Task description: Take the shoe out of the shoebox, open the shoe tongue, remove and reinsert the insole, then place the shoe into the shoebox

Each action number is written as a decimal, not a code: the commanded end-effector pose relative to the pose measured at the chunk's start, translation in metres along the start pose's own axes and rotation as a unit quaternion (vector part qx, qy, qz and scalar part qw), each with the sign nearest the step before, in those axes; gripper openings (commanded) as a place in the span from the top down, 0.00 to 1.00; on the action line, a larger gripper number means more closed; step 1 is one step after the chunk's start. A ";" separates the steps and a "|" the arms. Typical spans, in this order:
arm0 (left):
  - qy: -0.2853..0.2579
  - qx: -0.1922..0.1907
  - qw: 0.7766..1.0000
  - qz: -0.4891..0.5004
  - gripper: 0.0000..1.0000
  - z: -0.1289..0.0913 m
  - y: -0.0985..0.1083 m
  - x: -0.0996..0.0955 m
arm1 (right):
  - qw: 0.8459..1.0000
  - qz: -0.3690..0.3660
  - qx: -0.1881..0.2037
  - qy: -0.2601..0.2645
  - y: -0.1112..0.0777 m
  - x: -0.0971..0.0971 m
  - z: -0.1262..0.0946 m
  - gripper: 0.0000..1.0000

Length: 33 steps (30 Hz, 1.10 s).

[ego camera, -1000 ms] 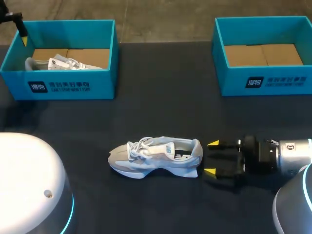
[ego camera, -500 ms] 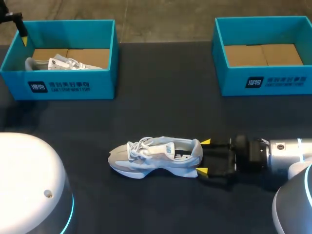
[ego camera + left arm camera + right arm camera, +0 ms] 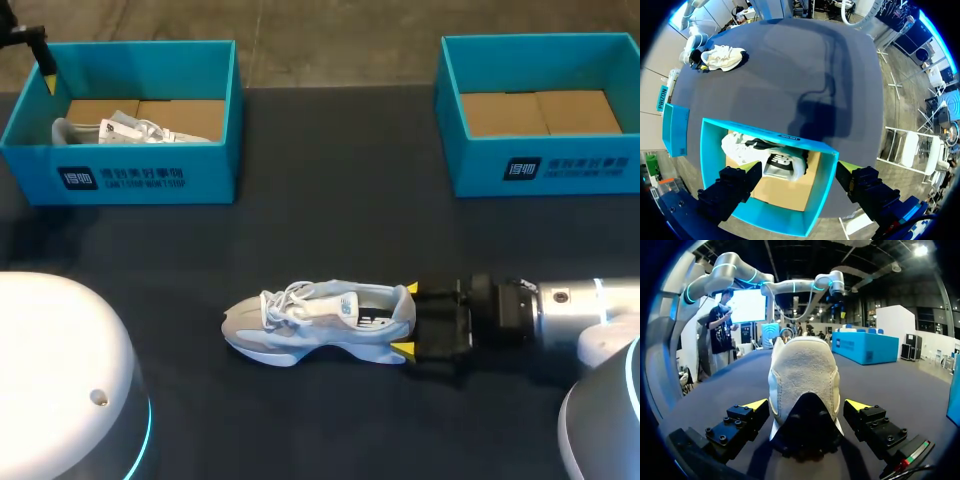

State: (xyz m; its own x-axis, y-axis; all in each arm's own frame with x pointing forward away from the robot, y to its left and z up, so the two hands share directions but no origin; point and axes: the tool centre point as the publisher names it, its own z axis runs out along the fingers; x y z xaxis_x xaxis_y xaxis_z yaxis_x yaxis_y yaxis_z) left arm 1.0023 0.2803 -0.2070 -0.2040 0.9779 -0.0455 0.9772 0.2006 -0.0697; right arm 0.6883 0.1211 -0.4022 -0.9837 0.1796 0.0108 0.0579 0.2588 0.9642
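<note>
A grey-and-white shoe (image 3: 318,321) lies on its sole in the middle of the dark table, toe to the left. My right gripper (image 3: 406,319) is at its heel, open, one yellow tip on each side. In the right wrist view the heel (image 3: 803,371) stands between the fingers of the right gripper (image 3: 807,405), with a gap on both sides. My left gripper (image 3: 795,172) hangs open above the left shoebox (image 3: 812,200), which holds a second white shoe (image 3: 765,155). In the head view it (image 3: 48,80) is over that box's far left corner.
The left teal shoebox (image 3: 150,175) stands at the back left with the other shoe (image 3: 130,129) in it. A second teal shoebox (image 3: 560,165) at the back right shows only its cardboard floor.
My right gripper has slid left along the table, from a short way behind the heel to straddling it. The shoe and the left arm have stayed where they were.
</note>
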 end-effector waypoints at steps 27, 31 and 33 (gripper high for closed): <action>0.001 -0.001 1.000 0.000 0.00 0.000 -0.001 0.000 | 0.999 -0.028 0.006 0.038 -0.004 0.002 0.030 0.00; 0.001 -0.001 1.000 0.000 0.00 0.000 -0.001 0.000 | 0.999 -0.030 0.007 0.039 -0.003 0.004 0.032 0.00; 0.001 -0.001 1.000 0.000 0.00 0.000 -0.001 0.000 | 0.999 -0.031 0.007 0.041 -0.003 0.004 0.033 0.00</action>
State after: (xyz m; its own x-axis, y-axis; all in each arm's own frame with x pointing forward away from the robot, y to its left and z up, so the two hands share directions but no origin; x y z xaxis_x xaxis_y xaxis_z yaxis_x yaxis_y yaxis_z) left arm 1.0023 0.2803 -0.2070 -0.2040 0.9779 -0.0455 0.9772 0.2006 -0.0697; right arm 0.6892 0.1486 -0.4135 -0.9961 0.0842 -0.0267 -0.0025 0.2753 0.9614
